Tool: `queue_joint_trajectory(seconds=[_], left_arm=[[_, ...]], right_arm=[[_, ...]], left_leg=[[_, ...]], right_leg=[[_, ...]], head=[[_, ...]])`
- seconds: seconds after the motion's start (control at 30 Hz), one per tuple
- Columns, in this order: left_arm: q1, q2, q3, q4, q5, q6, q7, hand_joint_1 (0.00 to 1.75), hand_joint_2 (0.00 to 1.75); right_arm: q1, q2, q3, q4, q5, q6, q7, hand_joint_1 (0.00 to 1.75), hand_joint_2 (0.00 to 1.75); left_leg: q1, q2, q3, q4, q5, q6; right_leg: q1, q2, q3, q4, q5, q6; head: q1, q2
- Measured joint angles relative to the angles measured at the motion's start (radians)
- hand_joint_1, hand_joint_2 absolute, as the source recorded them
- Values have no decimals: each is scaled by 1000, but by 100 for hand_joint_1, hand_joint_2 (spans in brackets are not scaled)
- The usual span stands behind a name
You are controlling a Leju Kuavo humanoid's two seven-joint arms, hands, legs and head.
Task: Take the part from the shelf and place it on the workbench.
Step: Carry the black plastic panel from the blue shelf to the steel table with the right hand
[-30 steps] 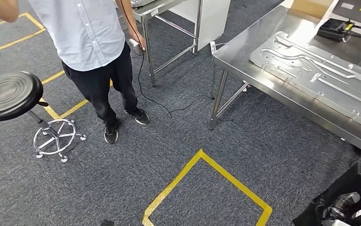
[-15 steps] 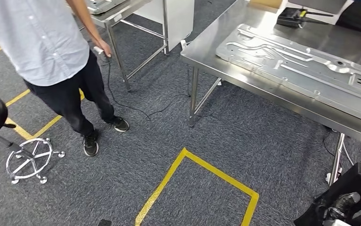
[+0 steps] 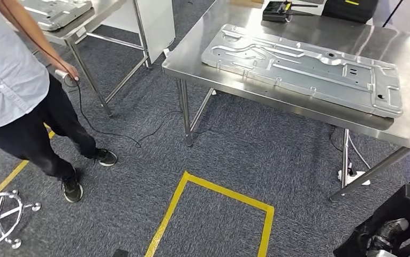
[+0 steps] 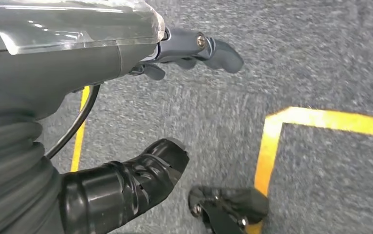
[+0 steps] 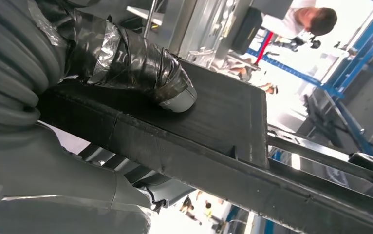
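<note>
Black, flat part [image 5: 214,131] is gripped in the right hand [image 5: 126,63], short of the steel workbench [image 3: 299,32], so the pickup seems done and placing remains; left hand [image 4: 194,48] hangs, fingers open and empty.

No text, label, brand or number could be read anywhere. The black boxes [image 3: 347,8] at the far edge of the workbench [image 3: 406,53] bore small yellow stickers (too blurred to make out), and the yellow tape [image 3: 213,187] on the carpet carried no lettering.
</note>
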Motion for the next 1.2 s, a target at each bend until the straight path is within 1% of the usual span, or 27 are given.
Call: queue_joint_trajectory(seconds=[0.07,0.13,0.2,0.23,0.27,0.3,0.37,0.4,0.43,0.5,0.53,0.6,0.67,0.7,0.73,0.77,0.8,0.83,0.87,0.9,0.93,0.97,1.0,1.03,1.1,1.17,1.2], left_arm=[[-1,0,1,0,1,-3,0,0,175],[-1,-1,1,0,1,-9,0,0,175],[2,-1,1,0,1,-13,1,0,175],[3,-1,1,0,1,-14,1,0,175],[4,-1,1,0,0,-14,2,0,175],[4,-1,1,0,0,-14,3,0,175],[2,-2,1,0,0,-14,3,0,175],[2,-2,2,0,0,-14,3,0,175],[1,-1,2,0,0,-15,2,0,175],[-3,-1,2,0,0,-15,2,0,175],[-5,-1,2,0,0,-15,1,0,175],[-7,-1,2,0,-2,-16,1,0,175],[-5,-1,2,0,-6,-17,-1,0,175],[-3,-1,2,0,-9,-18,-2,0,175],[0,-1,2,0,-11,-18,-3,0,175],[2,-1,2,0,-13,-19,-3,0,175],[4,-1,2,0,-13,-20,-4,0,175],[4,-1,2,0,-14,-22,-4,0,175],[4,0,2,0,-14,-25,-5,0,175],[4,1,2,0,-14,-28,-6,0,175],[3,2,1,0,-14,-31,-7,0,175],[1,3,1,0,-14,-32,-8,0,175],[0,2,1,0,-14,-33,-9,0,175],[-1,2,1,0,-14,-33,-9,0,175],[-2,0,0,0,-14,-33,-9,0,175],[0,0,0,0,-14,-34,-10,0,175],[2,0,0,0,-14,-34,-10,0,175]], right_arm=[[1,-1,0,0,0,0,0,175,175],[-2,-3,0,0,1,0,0,175,175],[-5,-5,1,1,1,0,1,175,175],[-5,-5,1,3,1,0,1,175,175],[-4,-5,1,4,1,0,2,175,175],[-4,-5,1,5,1,0,3,175,175],[-5,-6,1,5,1,0,4,175,175],[-6,-6,1,5,0,0,5,175,175],[-6,-7,2,5,0,0,6,175,175],[-6,-9,3,4,-1,0,8,175,175],[-5,-9,3,4,-1,0,8,175,175],[-7,-10,5,4,-1,0,8,175,175],[-8,-10,9,4,0,0,8,175,175],[-9,-11,11,5,0,0,8,175,175],[-8,-11,13,5,0,0,8,175,175],[-8,-11,14,5,0,0,8,175,175],[-8,-11,14,5,0,0,8,175,175],[-8,-10,14,5,0,0,8,175,175],[-8,-10,15,6,0,0,8,175,175],[-9,-11,16,6,0,0,8,175,175],[-9,-11,17,6,0,0,8,175,175],[-9,-11,18,7,0,0,8,175,175],[-8,-11,19,7,1,0,8,175,175],[-6,-11,19,7,1,0,8,175,175],[-6,-12,19,7,1,0,8,175,175],[-9,-14,20,8,1,0,8,175,175],[-10,-15,20,8,1,0,8,175,175]], left_leg=[[5,22,7,-15,9,12],[6,45,10,-23,13,21],[6,70,10,-23,11,22],[5,84,11,-23,9,21],[6,97,13,-22,6,19],[6,110,17,-22,3,16],[3,131,26,-20,-6,6],[1,139,30,-19,-10,0],[-1,147,34,-19,-14,-6],[-3,165,42,-21,-18,-18],[-1,165,45,-18,-23,-23],[4,127,26,34,-62,-31],[6,76,-33,159,-127,-32],[7,65,-66,223,-150,-32],[6,59,-89,264,-157,-31],[6,56,-94,266,-141,-28],[5,52,-83,230,-108,-24],[4,37,-57,165,-65,-17],[3,12,-30,94,-30,-9],[2,-9,-10,41,-8,-3],[0,-25,1,9,1,1],[-2,-27,3,0,-1,3],[-3,-16,6,-4,2,6],[-2,-5,9,-10,6,10],[4,20,16,-24,16,22],[4,48,17,-29,18,28],[3,62,17,-29,17,28]], right_leg=[[3,-39,-13,25,-17,11],[4,-99,-59,117,-69,20],[-1,-119,-117,230,-114,28],[-5,-123,-132,256,-114,31],[-7,-128,-125,241,-94,33],[-10,-138,-99,191,-61,34],[-7,-177,-28,56,-5,30],[-3,-190,-6,13,7,24],[1,-196,2,-5,8,17],[5,-176,-1,-7,7,2],[4,-165,1,-10,8,-5],[-2,-145,5,-17,13,-18],[-2,-124,5,-20,16,-26],[0,-112,4,-19,16,-28],[2,-99,5,-18,15,-29],[4,-84,5,-17,15,-29],[6,-69,6,-16,15,-29],[7,-55,7,-14,15,-29],[10,-41,6,-11,14,-27],[10,-30,4,-8,14,-24],[8,-19,1,-7,14,-19],[5,-9,-3,-6,15,-12],[3,2,-6,-9,17,-4],[2,5,-7,-9,19,2],[5,-37,-24,24,-6,11],[4,-101,-80,140,-71,22],[1,-114,-112,205,-97,27]], head=[[3,0],[7,0],[9,0],[9,0],[9,0],[9,0],[9,0],[8,0],[8,0],[7,0],[8,0],[7,0],[5,0],[5,0],[5,0],[5,0],[5,0],[5,0],[5,0],[5,0],[6,0],[5,0],[5,0],[5,0],[9,0],[12,0],[11,0]])
